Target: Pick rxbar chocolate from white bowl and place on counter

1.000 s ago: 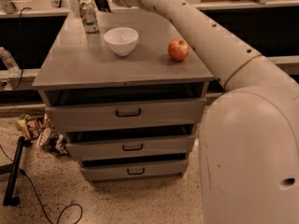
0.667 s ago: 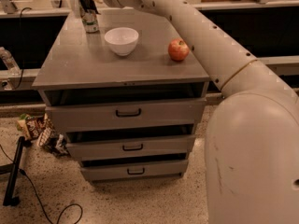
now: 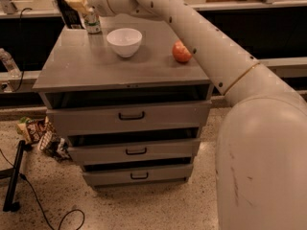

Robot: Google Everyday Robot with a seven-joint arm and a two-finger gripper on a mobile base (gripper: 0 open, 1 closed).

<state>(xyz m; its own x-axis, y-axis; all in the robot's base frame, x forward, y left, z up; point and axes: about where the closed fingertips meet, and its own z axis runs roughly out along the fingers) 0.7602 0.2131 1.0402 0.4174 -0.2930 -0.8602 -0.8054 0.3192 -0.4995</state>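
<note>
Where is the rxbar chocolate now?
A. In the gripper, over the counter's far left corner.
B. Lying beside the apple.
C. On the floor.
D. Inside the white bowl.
A: the gripper holds the rxbar chocolate upright there, and the white bowl sits empty.

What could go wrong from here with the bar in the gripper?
1. The gripper holds the chocolate bar above the counter's far left corner. Released there, the bar may slide off the edge onto the floor.
2. A small bottle stands right beside the gripper. Lowering or swinging toward the bowl could knock it over.
3. The grip looks to be near one end of the bar, so it may tilt or slip.
</note>
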